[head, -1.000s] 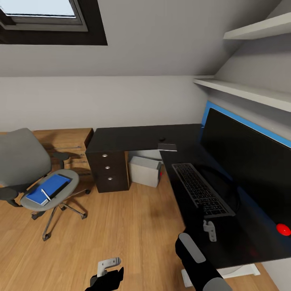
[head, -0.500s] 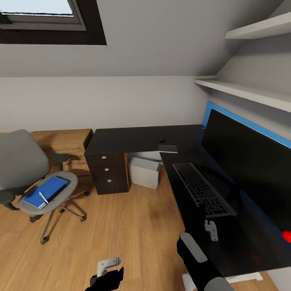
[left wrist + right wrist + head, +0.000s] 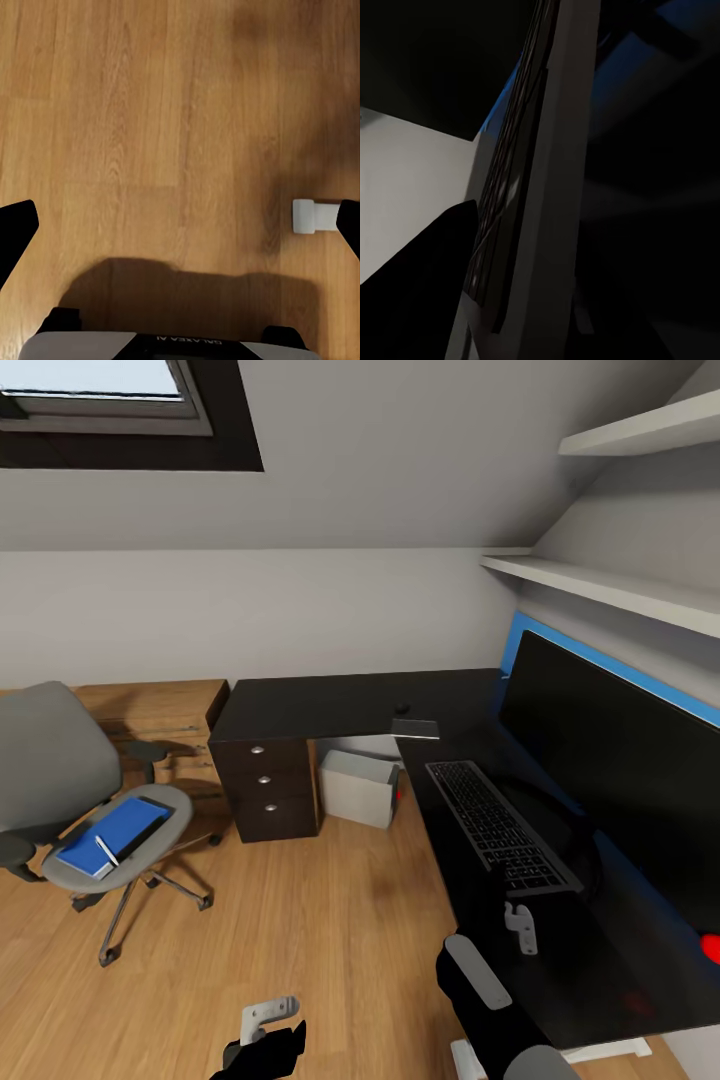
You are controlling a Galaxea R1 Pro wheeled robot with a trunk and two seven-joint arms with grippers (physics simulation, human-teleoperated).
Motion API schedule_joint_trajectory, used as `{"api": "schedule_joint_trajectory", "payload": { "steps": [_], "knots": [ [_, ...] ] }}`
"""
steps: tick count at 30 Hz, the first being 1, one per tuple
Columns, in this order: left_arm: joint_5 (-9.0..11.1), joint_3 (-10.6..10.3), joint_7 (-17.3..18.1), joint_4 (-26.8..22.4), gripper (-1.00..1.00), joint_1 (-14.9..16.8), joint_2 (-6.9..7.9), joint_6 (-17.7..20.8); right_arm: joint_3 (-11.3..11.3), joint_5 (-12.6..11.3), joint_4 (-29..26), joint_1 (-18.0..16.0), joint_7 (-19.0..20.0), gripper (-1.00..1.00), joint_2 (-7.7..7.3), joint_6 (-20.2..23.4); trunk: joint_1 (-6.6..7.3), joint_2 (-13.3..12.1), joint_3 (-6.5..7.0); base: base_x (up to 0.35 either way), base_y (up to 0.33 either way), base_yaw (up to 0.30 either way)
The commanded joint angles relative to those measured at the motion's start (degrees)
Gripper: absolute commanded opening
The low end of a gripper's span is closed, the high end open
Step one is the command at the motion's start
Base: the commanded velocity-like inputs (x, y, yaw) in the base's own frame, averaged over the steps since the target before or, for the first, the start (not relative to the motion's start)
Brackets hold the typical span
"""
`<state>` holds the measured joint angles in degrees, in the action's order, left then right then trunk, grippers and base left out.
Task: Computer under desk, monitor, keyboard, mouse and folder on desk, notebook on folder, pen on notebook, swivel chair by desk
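Two items placed at right: keyboard beside monitor; folder at left on chair; left gripper released, right gripper state indeterminable.

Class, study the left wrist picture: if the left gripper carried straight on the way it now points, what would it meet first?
The left gripper points down at the bare wooden floor; that is likely what it meets first. The white desk foot lies off to one side.

Count: 1 monitor, 1 keyboard, 1 computer, 1 chair, 1 folder, 1 desk, 3 drawer knobs, 2 shelves.
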<state>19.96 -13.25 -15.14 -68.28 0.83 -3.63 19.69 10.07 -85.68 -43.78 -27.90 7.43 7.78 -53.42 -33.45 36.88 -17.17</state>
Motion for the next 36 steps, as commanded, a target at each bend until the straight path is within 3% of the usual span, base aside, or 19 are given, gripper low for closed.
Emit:
{"api": "schedule_joint_trajectory", "payload": {
  "steps": [1,14,19,36],
  "knots": [
    [0.59,-0.11,-0.54,-0.09,1.00,0.04,0.02,0.18,0.16,-0.56,0.01,-0.05,0.61,-1.00,-0.05,-0.26,-0.02,0.07,-0.08,0.047,0.000,0.000],
    [0.60,-0.11,-0.45,-0.09,1.00,0.04,0.02,0.18,0.34,-0.10,1.41,-0.05,0.69,-1.00,0.17,-1.32,-0.02,0.07,-0.08,0.169,-0.045,0.000],
    [0.60,-0.12,-0.45,-0.09,1.00,0.03,0.02,0.18,0.54,-0.15,3.32,-0.05,0.67,-1.00,2.17,-6.58,-0.02,0.07,-0.08,0.010,-0.005,0.000],
    [0.65,0.06,-0.52,-0.14,1.00,0.05,0.09,0.22,0.72,-0.38,4.22,-0.05,0.55,-1.00,2.22,-6.58,-0.02,0.07,-0.08,0.000,0.000,0.000]
  ]
}}
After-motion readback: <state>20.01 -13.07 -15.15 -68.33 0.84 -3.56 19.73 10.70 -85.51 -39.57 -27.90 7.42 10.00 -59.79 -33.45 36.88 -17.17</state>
